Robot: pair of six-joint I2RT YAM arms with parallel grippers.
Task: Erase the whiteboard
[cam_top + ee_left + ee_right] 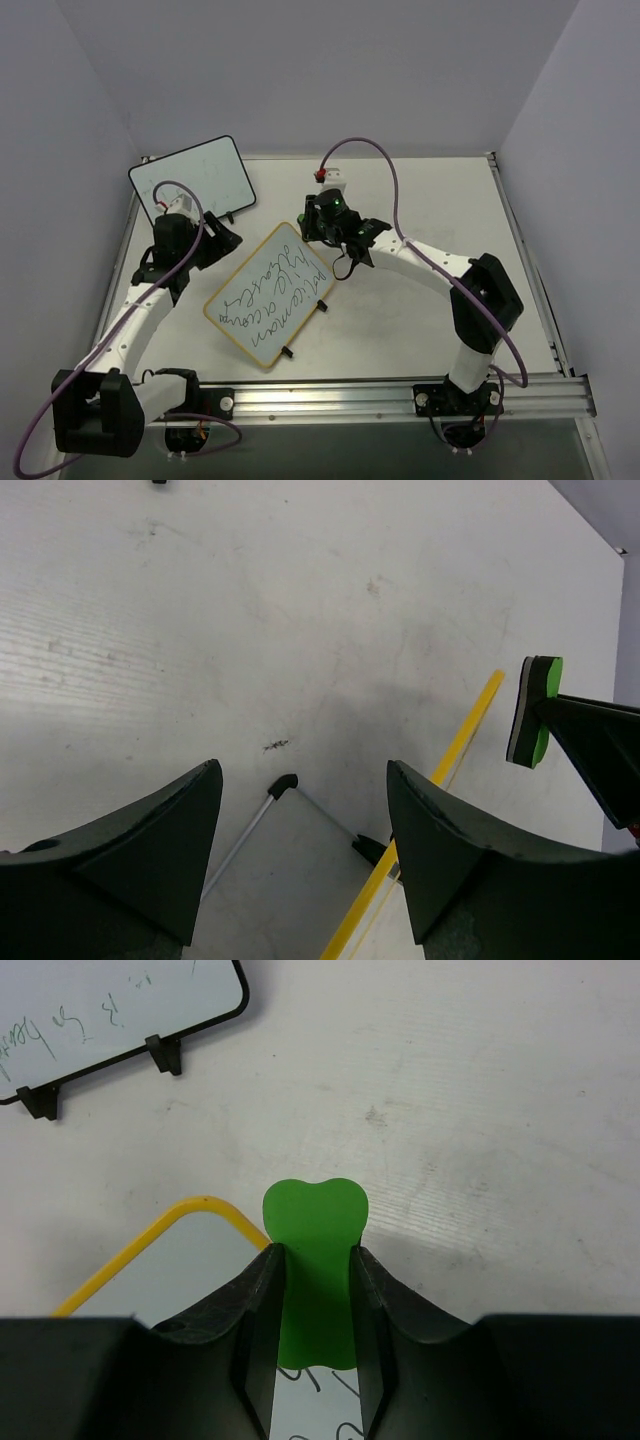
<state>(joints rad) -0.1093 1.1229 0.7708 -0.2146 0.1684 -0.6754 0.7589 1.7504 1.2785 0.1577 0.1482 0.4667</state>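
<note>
while the right gripper (313,1260) is clenched on a green eraser (314,1215), it hangs over the far corner of the whiteboard (268,295); can't tell if the pad touches yet. the board looks propped up at a slant and stands skewed around the middle of the table (430,200), a bit toward the left edge, w/ scribbles all over it and nothing wiped. the left gripper (305,780) is released, jaws wide w/ nothing between, just off the board's far-left edge, btwn it and the black-framed whiteboard (190,182) at the far-left corner.

handling, my guess: a thin, stiff, light panel w/ a slick face on a smooth top, w/ small clip feet (325,305) on its near-right edge. it'll prob slide or pivot once the eraser pushes. best hold looks like the yellow frame on the side nearest the left arm, pinched or pressed down, clear of the writing so strokes aren't blocked. the frame's narrow, so the grip could slip. go gentle.
</note>
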